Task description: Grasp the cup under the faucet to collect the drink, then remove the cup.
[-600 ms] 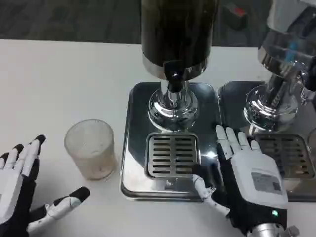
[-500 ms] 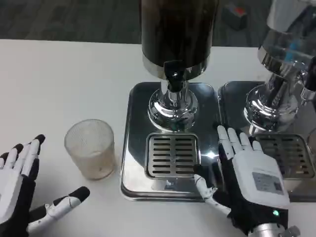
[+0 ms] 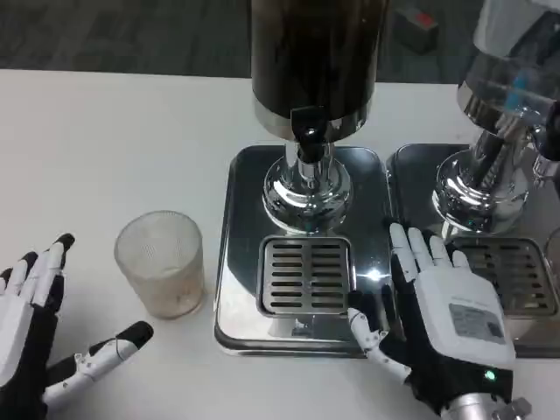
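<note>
Still at the reach-and-grasp step: ribbed, frosted clear plastic cup point(image 3: 162, 262) standing upright on the white desk point(image 3: 105, 149), left of the chrome drip tray point(image 3: 232, 262) and not yet under the black faucet point(image 3: 308, 131) of the dark drink dispenser point(image 3: 313, 52). Left robot hand point(image 3: 35, 337) spread wide and empty near the cup; right robot hand point(image 3: 437, 319) open, empty, at the tray's right edge. Next, by judgement: closing the left fingers around the cup wall and carrying it onto the slotted grate point(image 3: 304, 276); against the earlier frames, left robot hand barely moved, cup unmoved.

White-backed left robot hand point(image 3: 26, 337), right robot hand point(image 3: 446, 328) (green light, grey label), black-tipped fingers
</note>
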Motion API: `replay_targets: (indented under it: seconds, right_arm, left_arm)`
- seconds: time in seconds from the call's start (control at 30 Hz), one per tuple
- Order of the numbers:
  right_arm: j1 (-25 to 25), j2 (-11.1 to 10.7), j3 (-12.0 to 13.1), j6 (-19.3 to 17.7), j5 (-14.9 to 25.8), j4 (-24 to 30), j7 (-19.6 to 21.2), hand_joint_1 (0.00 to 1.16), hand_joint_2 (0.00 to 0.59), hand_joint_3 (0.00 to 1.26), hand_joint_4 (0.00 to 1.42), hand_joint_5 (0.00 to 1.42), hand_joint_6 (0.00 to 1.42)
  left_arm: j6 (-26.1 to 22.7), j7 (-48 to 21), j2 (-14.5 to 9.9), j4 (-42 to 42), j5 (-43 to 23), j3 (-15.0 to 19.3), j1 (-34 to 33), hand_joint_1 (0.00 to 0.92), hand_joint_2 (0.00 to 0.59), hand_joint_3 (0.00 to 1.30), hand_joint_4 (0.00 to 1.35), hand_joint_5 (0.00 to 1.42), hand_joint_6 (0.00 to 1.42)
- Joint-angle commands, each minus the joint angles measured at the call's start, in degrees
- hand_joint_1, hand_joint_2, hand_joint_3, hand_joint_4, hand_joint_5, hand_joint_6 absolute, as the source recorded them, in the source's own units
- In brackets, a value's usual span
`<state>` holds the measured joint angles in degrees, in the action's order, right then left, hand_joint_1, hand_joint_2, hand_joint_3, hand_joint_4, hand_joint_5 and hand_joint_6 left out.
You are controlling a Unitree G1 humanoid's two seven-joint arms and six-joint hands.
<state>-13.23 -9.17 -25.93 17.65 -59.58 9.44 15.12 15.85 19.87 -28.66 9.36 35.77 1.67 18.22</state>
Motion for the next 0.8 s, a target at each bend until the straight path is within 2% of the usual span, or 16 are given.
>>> replay_targets:
  seconds: [0.03, 0.2, 0.33, 0.53, 0.8]
  right_arm:
    - [1.0, 0.6, 0.5, 1.2, -0.6, 0.9, -0.2, 0.27, 0.406, 0.00, 0.00, 0.00, 0.00]
    - [1.5, 0.9, 0.5, 1.8, -0.3, 0.7, -0.6, 0.27, 0.412, 0.00, 0.00, 0.00, 0.00]
    - [1.8, 1.0, 0.3, 2.4, -0.5, 0.9, -1.2, 0.28, 0.413, 0.00, 0.00, 0.00, 0.00]
    - [2.1, 1.1, 0.4, 2.8, -0.3, 0.8, -1.8, 0.28, 0.410, 0.00, 0.00, 0.00, 0.00]
    - [2.4, 1.5, 0.6, 3.2, -0.1, 0.6, -1.7, 0.29, 0.408, 0.01, 0.00, 0.00, 0.00]
  left_arm:
    - [6.3, 1.9, -0.1, 6.9, -4.9, 1.3, -3.2, 0.000, 0.000, 0.00, 0.00, 0.00, 0.00]
    - [15.2, -1.1, 0.7, 18.3, -12.4, 1.2, -8.3, 0.000, 0.000, 0.00, 0.00, 0.00, 0.00]
    - [19.9, -1.9, 0.8, 24.1, -13.9, 0.1, -11.6, 0.000, 0.000, 0.00, 0.00, 0.00, 0.00]
    - [23.1, -3.9, 2.2, 29.7, -16.8, -0.3, -16.2, 0.000, 0.000, 0.00, 0.00, 0.00, 0.00]
    - [25.0, -7.8, 2.9, 35.5, -18.6, -1.4, -21.5, 0.000, 0.000, 0.00, 0.00, 0.00, 0.00]
